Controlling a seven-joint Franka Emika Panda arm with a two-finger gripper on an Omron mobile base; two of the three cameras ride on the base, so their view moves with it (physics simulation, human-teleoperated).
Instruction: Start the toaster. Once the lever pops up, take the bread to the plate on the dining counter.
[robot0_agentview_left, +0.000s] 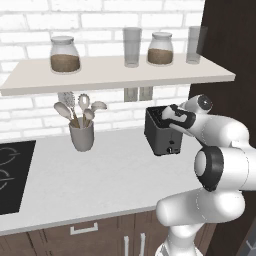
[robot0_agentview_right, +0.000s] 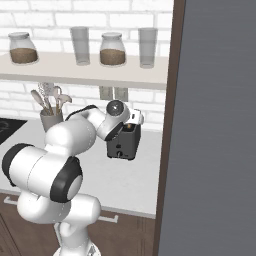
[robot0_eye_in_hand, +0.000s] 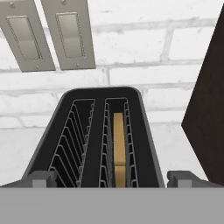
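The black toaster (robot0_agentview_left: 159, 134) (robot0_agentview_right: 121, 145) stands on the pale worktop (robot0_agentview_left: 100, 175) by the brick wall. In the hand view I look down into the toaster (robot0_eye_in_hand: 144, 131): the tan bread (robot0_eye_in_hand: 118, 148) sits upright in the right slot, and the left slot is empty. My gripper (robot0_eye_in_hand: 113, 179) hovers open just above the toaster's near end, one fingertip (robot0_eye_in_hand: 41, 178) on each side and nothing between them. From the base views the gripper (robot0_agentview_left: 167, 116) (robot0_agentview_right: 132, 124) hangs over the toaster's top. The plate and the dining counter are out of view.
A grey utensil cup (robot0_agentview_left: 81, 136) stands left of the toaster, and a black hob (robot0_agentview_left: 12, 175) lies further left. A shelf (robot0_agentview_left: 115, 75) with jars and glasses runs overhead. Two light switches (robot0_eye_in_hand: 48, 35) sit behind the toaster. A dark tall panel (robot0_agentview_right: 215, 125) closes off the right side.
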